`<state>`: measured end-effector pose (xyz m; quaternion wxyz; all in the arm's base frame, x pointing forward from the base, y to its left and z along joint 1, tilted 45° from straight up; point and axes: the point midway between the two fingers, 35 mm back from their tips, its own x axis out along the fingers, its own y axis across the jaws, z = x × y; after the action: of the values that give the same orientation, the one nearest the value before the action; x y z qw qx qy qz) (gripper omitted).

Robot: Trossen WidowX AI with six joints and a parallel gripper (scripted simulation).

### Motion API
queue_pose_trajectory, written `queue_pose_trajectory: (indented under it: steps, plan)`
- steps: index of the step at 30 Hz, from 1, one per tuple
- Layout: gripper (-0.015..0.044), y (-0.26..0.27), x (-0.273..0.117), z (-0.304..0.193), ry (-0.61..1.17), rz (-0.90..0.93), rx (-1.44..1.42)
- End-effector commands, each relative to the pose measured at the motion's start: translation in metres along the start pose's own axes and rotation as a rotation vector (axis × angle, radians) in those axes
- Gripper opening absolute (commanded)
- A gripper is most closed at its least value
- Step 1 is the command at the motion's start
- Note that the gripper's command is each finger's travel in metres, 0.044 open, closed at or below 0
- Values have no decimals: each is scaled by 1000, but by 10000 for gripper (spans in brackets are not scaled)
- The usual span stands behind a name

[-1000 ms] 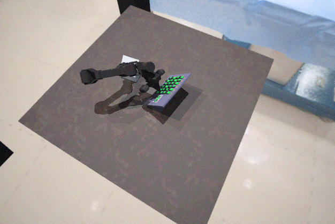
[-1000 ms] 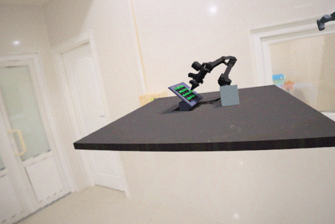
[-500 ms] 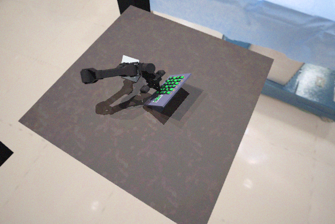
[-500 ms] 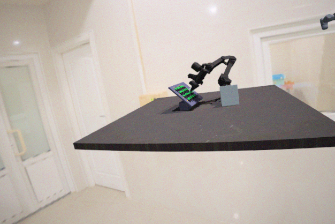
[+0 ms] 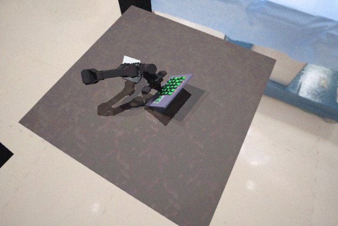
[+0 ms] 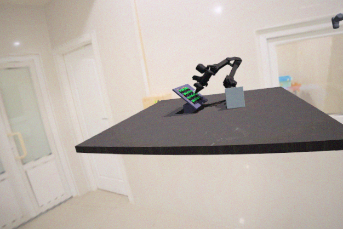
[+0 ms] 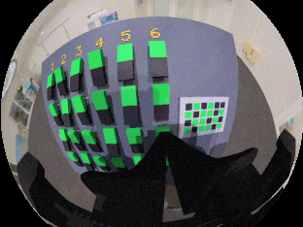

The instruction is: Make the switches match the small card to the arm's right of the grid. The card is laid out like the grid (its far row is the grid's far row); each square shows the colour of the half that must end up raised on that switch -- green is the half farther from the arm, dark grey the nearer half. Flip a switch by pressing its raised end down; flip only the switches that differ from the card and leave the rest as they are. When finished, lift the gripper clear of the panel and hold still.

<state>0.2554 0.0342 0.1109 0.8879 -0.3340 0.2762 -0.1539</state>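
Pincer pressed together, pinching nothing, tips low at column six in the third row from the far side and covering the nearest row of switches around columns four to six. Panel tilted up on the dark counter, propped on a block, sloping toward the arm; seen from the exterior view, tip right at the panel's lower half, contact not certain. Card on the panel just right of the grid, level with the grid's middle rows, a small checker of green and dark squares readable square by square in the wrist view. Numbers one to six printed above the grid's far row.

Probably mid-press or about to press on a third-row switch.

Risks from here:
- Closed tip wide against closely packed switches; off-centre landing likely to catch a neighbour and flip a switch that already matches the card.
- Pressing the lowered half rather than the raised end: no flip, only wasted force on a sloped face, with the tip liable to slide down toward the panel's near edge.
- Target hidden under the pincer in the wrist view, so result hard to confirm without backing off.
- Dragging sideways while still low: possible knock on the adjacent column.
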Motion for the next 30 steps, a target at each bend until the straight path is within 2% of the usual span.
queue_pose_trajectory:
  steps: [1,30]
  plan:
    - [0,1,0,-1,1,4,-5]
    - [0,1,4,0,0,3,-5]
